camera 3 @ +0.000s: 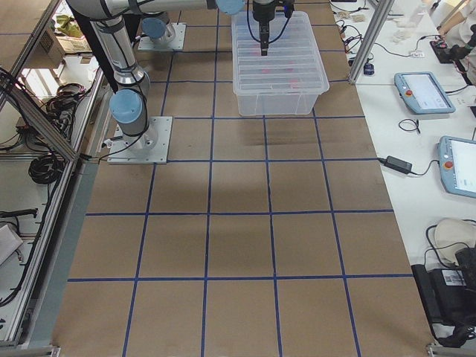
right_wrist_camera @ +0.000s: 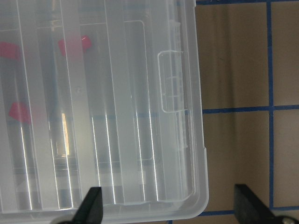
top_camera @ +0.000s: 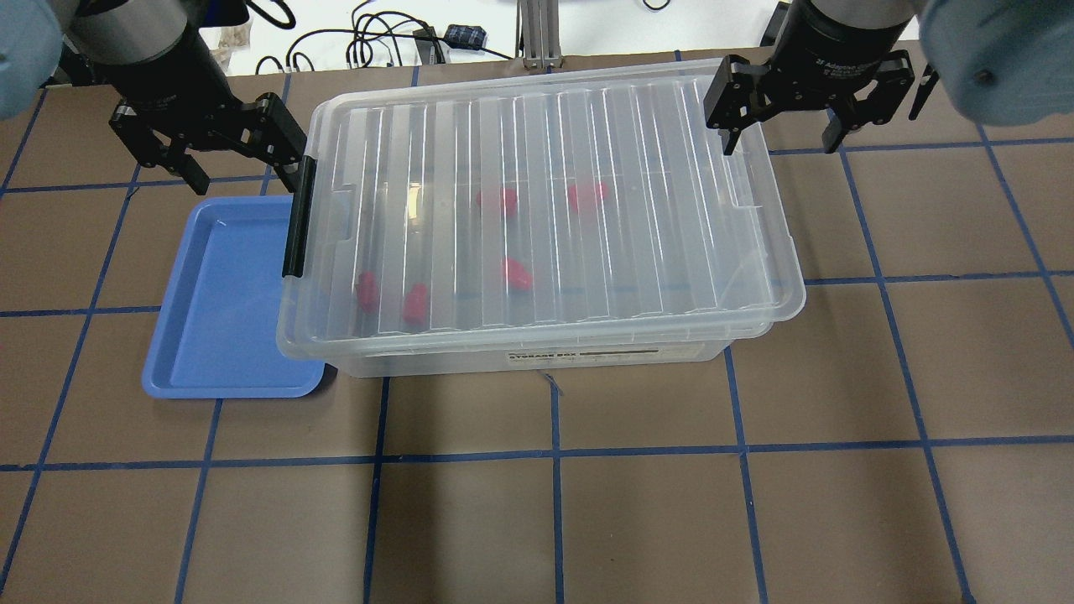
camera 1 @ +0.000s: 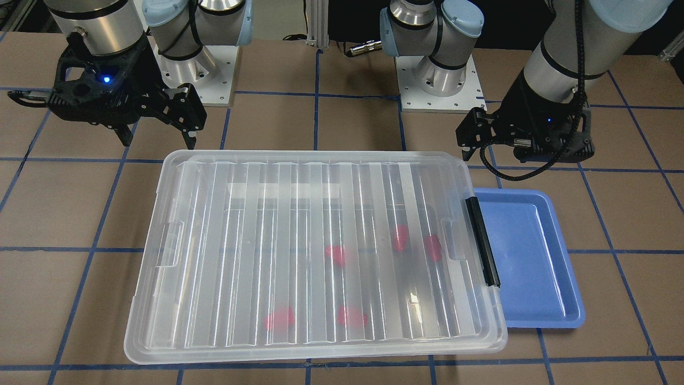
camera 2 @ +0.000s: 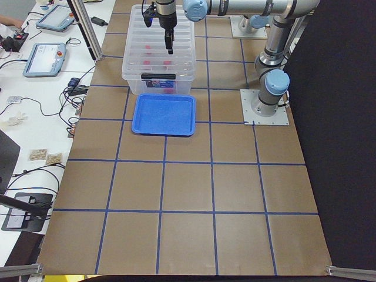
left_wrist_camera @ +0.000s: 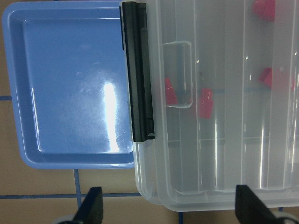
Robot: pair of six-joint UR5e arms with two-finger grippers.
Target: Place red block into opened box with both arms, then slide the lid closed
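Observation:
The clear box [top_camera: 537, 359] stands mid-table with the ribbed lid [top_camera: 646, 193] lying across its whole top. Several red blocks [top_camera: 506, 201] show blurred through the lid [camera 1: 246, 251], on the box floor [left_wrist_camera: 204, 103] [right_wrist_camera: 74, 44]. The black bar [top_camera: 295, 218] runs along the short side on my left. My left gripper [top_camera: 243, 172] hovers open and empty above that end's far corner [camera 1: 483, 147] [left_wrist_camera: 170, 210]. My right gripper [top_camera: 780, 144] hovers open and empty above the opposite far corner [camera 1: 157, 141] [right_wrist_camera: 170, 210].
An empty blue tray [top_camera: 226, 310] lies flat against the box's black-bar end [camera 1: 534, 256]. The brown table with blue tape lines [top_camera: 554, 503] stretches toward the robot's side. Both arm bases [camera 1: 441, 80] stand behind the box.

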